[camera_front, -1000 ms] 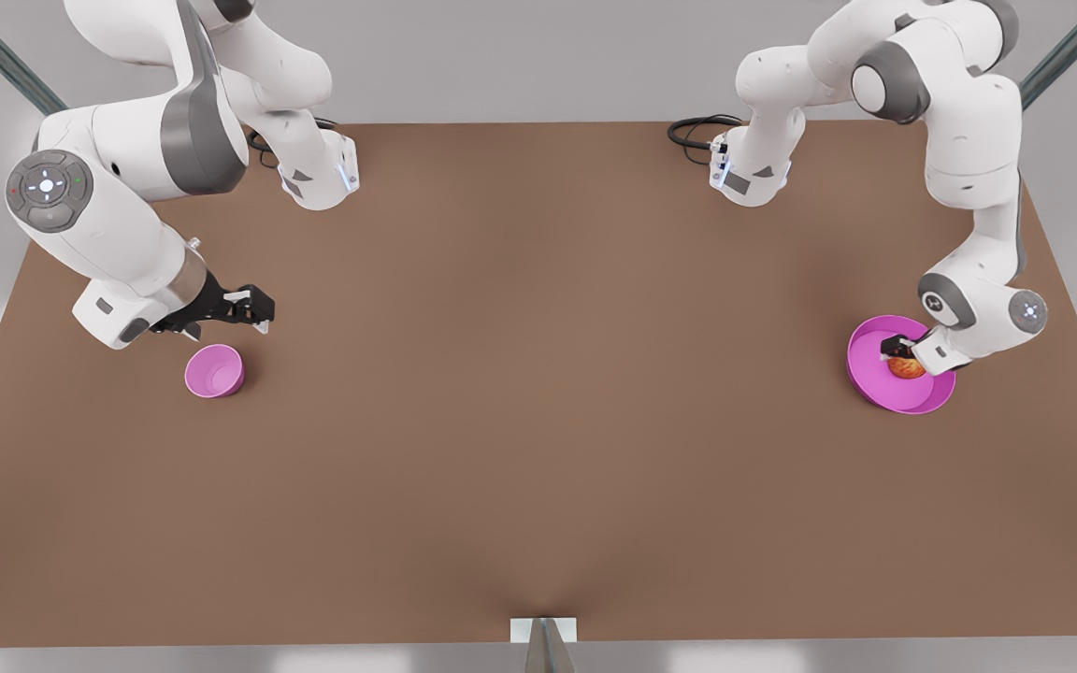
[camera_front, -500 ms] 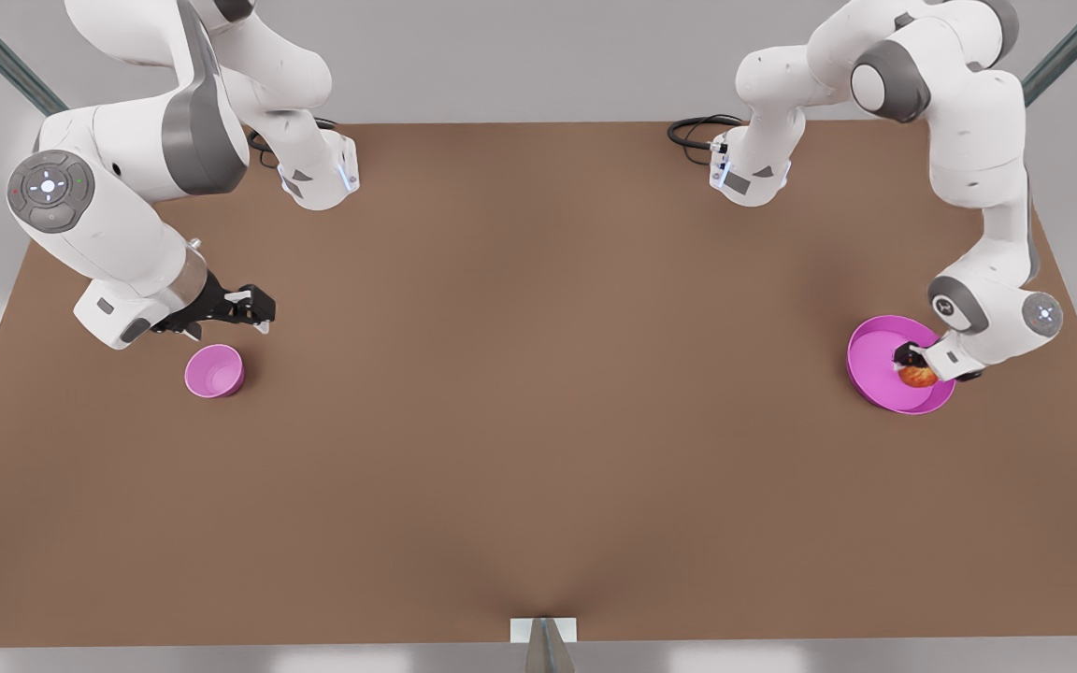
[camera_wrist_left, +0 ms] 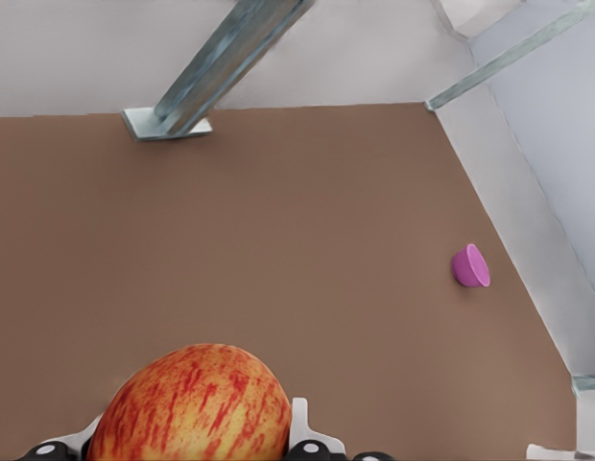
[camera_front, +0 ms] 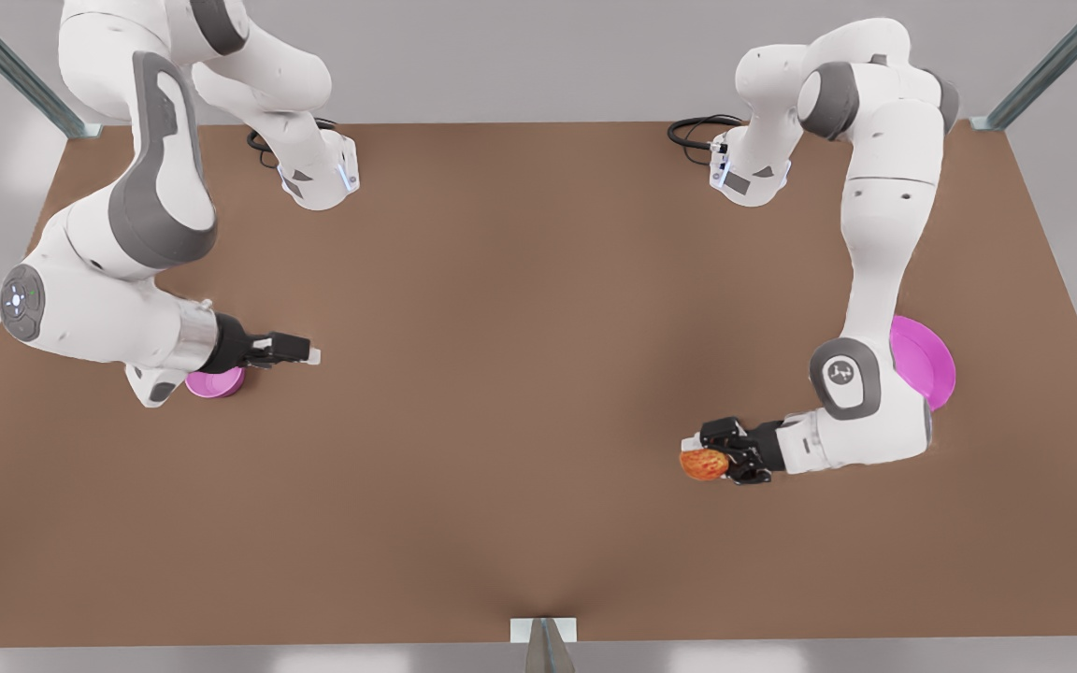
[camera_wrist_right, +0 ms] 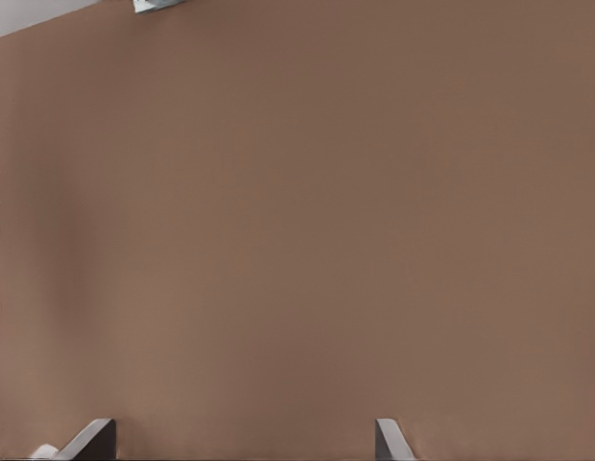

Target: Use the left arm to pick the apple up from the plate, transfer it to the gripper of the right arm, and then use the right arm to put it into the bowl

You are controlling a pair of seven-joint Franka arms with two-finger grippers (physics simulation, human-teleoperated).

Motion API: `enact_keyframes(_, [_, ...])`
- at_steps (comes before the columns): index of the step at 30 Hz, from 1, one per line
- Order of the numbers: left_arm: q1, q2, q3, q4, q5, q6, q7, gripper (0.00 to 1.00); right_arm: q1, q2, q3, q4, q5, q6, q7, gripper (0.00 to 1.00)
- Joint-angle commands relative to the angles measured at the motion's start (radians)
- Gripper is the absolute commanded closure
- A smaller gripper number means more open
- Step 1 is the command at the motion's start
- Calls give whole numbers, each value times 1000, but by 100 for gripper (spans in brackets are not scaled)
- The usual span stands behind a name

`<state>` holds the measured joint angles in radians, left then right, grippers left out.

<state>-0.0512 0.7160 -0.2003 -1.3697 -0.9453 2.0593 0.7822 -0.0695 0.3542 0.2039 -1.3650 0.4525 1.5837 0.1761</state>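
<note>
The mottled red-yellow apple (camera_front: 702,464) (camera_wrist_left: 192,408) is held off the plate, above the brown table, with my left gripper (camera_front: 699,456) (camera_wrist_left: 192,448) shut on it at the front view's right. Behind that arm lies the magenta plate (camera_front: 933,370), partly hidden by the arm. The small pink bowl (camera_front: 217,382) (camera_wrist_left: 470,266) sits at the front view's left, half covered by my right arm. My right gripper (camera_front: 308,355) (camera_wrist_right: 242,442) hangs just past the bowl towards the table's middle, open with nothing between its fingers.
The brown table (camera_front: 520,393) stretches bare between the two grippers. Both arm bases (camera_front: 319,178) (camera_front: 749,173) stand at the far edge with a black cable (camera_front: 693,131). A metal post foot (camera_front: 543,631) sits at the near edge.
My left gripper has lifted the apple off the plate and carried it toward the front view's left and nearer edge. The right arm swung lower, over the bowl, its gripper pointing toward the middle.
</note>
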Motion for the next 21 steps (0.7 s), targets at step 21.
enact_keyframes(21, [-331,405,-438,483,-331,568,721,33,-24,310,63,-220,954,237,-932,0])
